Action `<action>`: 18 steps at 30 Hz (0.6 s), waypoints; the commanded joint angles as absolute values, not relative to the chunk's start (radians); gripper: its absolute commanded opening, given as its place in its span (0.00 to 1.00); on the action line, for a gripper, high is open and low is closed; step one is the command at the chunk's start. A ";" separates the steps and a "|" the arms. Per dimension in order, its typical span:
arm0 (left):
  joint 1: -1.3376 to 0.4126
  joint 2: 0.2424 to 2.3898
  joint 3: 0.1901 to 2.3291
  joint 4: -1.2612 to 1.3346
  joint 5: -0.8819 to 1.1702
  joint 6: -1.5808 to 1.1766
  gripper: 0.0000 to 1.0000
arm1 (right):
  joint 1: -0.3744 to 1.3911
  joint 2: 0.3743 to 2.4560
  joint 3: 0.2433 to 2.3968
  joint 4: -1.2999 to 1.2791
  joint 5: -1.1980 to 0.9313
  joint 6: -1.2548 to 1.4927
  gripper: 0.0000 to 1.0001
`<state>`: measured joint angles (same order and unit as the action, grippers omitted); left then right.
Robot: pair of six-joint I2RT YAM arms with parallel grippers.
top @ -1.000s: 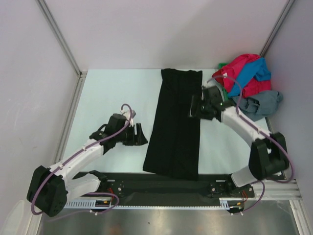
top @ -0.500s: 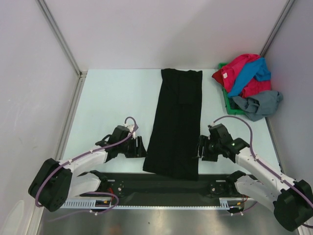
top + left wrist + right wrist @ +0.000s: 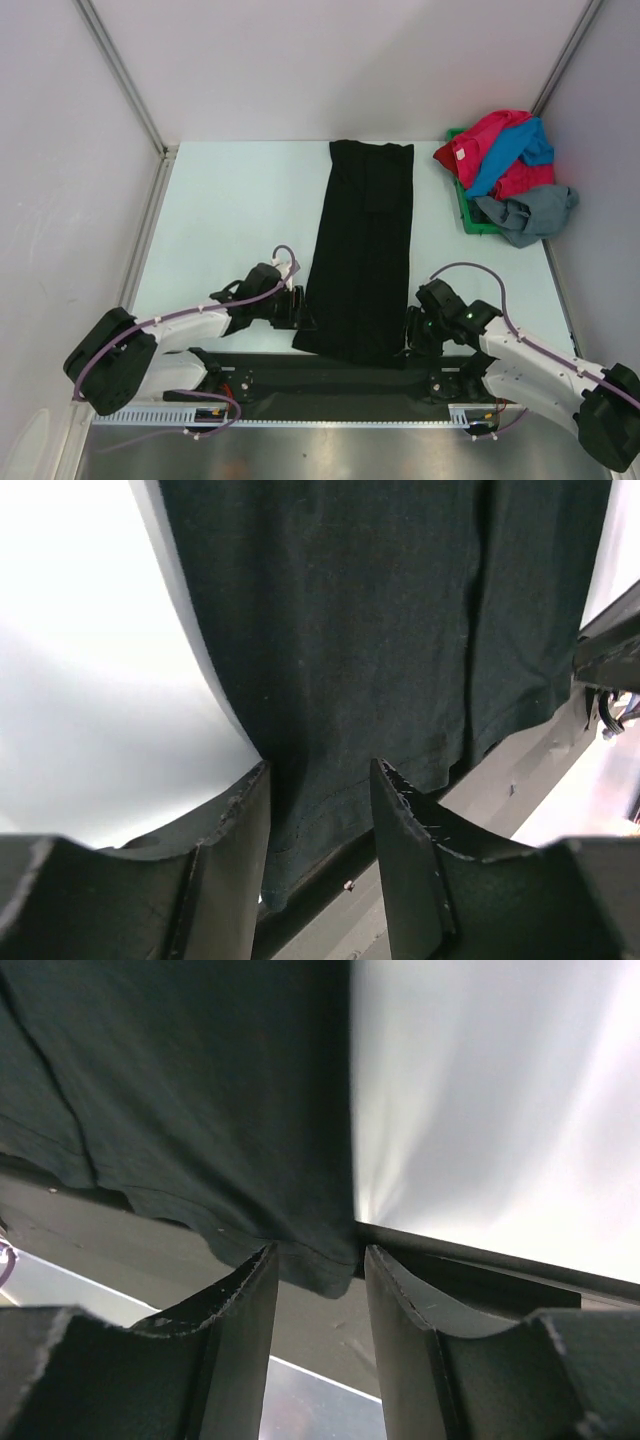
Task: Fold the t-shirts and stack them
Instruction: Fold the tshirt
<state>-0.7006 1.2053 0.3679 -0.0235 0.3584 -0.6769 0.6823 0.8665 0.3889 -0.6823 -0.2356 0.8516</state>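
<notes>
The black t-shirt (image 3: 362, 240) lies as a long narrow strip down the middle of the table, its near hem over the front edge. My left gripper (image 3: 300, 312) is open at the strip's near left corner; the left wrist view shows the black cloth (image 3: 340, 630) and its hem between the open fingers. My right gripper (image 3: 412, 333) is open at the near right corner; the right wrist view shows that corner (image 3: 300, 1250) hanging between its open fingers. The red-pink (image 3: 487, 140), bright blue (image 3: 510, 150) and grey (image 3: 525, 212) shirts lie heaped at the back right.
The heap sits in and over a green bin (image 3: 466, 212) by the right wall. A black rail (image 3: 330, 370) with the arm bases runs along the table's near edge. Grey walls close in the left, back and right sides.
My right arm swung from the strip's far right side down to its near right corner. My left gripper moved right and nearer, up to the near left corner. The shirt lies unchanged.
</notes>
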 commanded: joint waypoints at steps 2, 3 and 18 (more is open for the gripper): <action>-0.715 1.198 0.312 -0.068 0.313 -0.695 0.49 | 0.701 0.830 0.339 -0.652 -0.253 0.926 0.46; -0.715 1.190 0.305 -0.067 0.314 -0.695 0.48 | 0.704 0.833 0.331 -0.643 -0.252 0.927 0.46; -0.721 1.216 0.235 -0.006 0.383 -0.733 0.15 | 0.704 0.746 0.258 -0.557 -0.275 0.986 0.26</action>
<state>-0.7063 1.1915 0.2867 0.0574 0.3714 -0.7349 0.6994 0.7738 0.2760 -0.5903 -0.2649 0.9482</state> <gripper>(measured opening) 0.162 0.272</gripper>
